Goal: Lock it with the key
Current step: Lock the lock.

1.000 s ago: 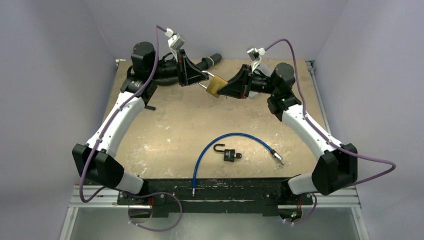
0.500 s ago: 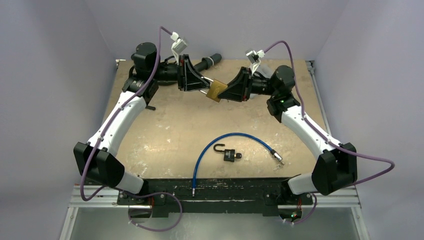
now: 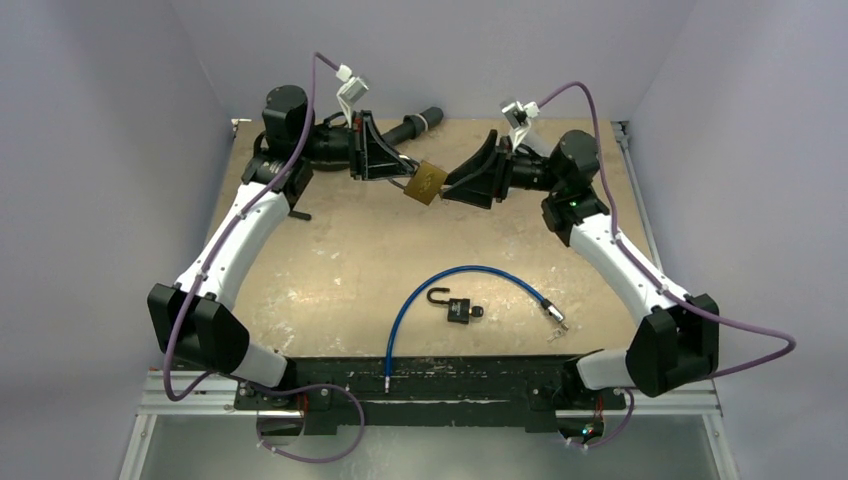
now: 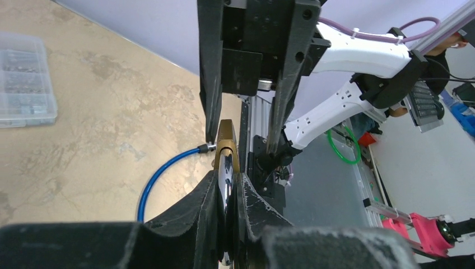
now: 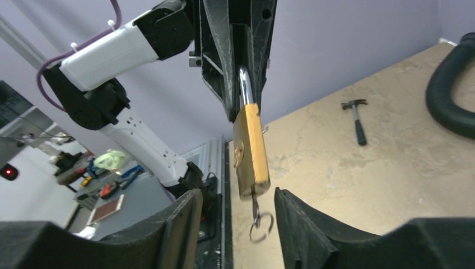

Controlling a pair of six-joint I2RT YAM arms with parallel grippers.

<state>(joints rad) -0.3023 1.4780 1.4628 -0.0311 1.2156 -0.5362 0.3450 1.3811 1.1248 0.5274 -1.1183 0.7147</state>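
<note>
Brass padlock held in the air, key in its base

We see the brass padlock [image 3: 426,184] above the far middle of the table, pinched by its steel shackle [image 5: 245,84] in the left gripper [image 4: 227,185]. Its body is edge-on in the right wrist view. A key [image 5: 255,203] sits in the bottom end, with a thin key ring [image 5: 261,227] dangling below. We cannot tell whether the shackle is latched.

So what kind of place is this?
Probably a robot lab: two arms bolted to a worn table, plain walls around it, and practice things like a brass padlock and blue cable.
</note>
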